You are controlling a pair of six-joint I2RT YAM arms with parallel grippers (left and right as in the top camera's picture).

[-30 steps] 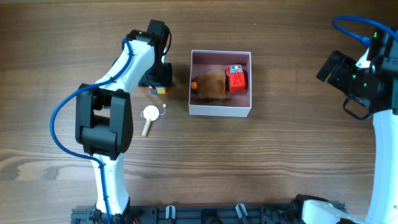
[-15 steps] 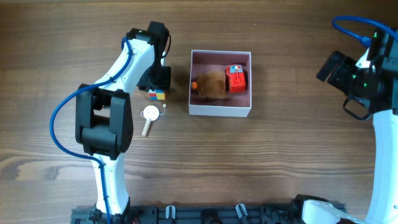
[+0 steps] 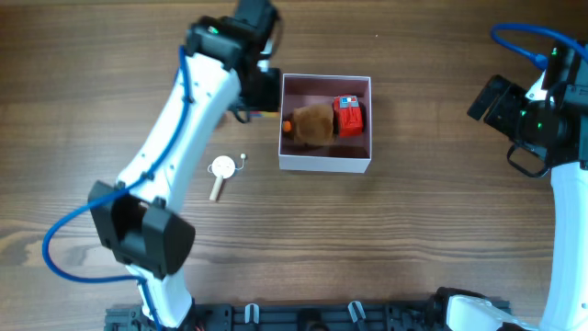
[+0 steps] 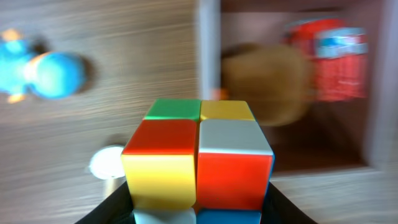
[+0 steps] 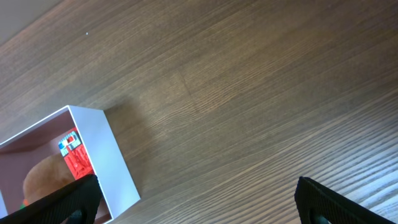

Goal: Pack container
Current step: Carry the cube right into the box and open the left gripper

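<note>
From above, the container [image 3: 326, 165] sits on the wooden table [image 3: 413, 239] a little right of the middle, white walls outside and pale pink inside. A brown plush toy [image 3: 310, 125] lies in it, and a red toy [image 3: 349, 117] touches the plush on its right side, up against the right wall. The left arm [image 3: 197, 119] reaches from the near edge up across the table. The left gripper [image 3: 259, 90] hangs just beside the box's upper left corner, outside the wall. From here I cannot tell what it carries. A small white round piece [image 3: 221, 168] with a short stem lies on the bare wood left of the container, well apart from it. The right arm [image 3: 551, 119] stands far off at the right edge, its right gripper [image 3: 487, 97] well away from the box.

The left wrist camera shows the left gripper [image 4: 198, 213] clamped on a two-by-two puzzle cube [image 4: 199, 158], dark fingers [image 4: 112, 210] at either side of its lower end. The cube shows green, yellow, red, white and orange faces. Behind it, blurred, the container's [image 4: 209, 62] left wall runs up the frame, with the plush [image 4: 267, 81] and the red toy [image 4: 329, 62] inside. A blue toy [image 4: 53, 73] lies on the wood at the upper left, too soft to make out. The white piece [image 4: 104, 163] sits just left of the cube.

The right wrist camera shows the right gripper [image 5: 198, 202] spread wide and holding nothing, over bare wood. The container [image 5: 118, 162] is at the lower left, with the red toy [image 5: 74, 158] and a bit of plush [image 5: 43, 182] showing.
</note>
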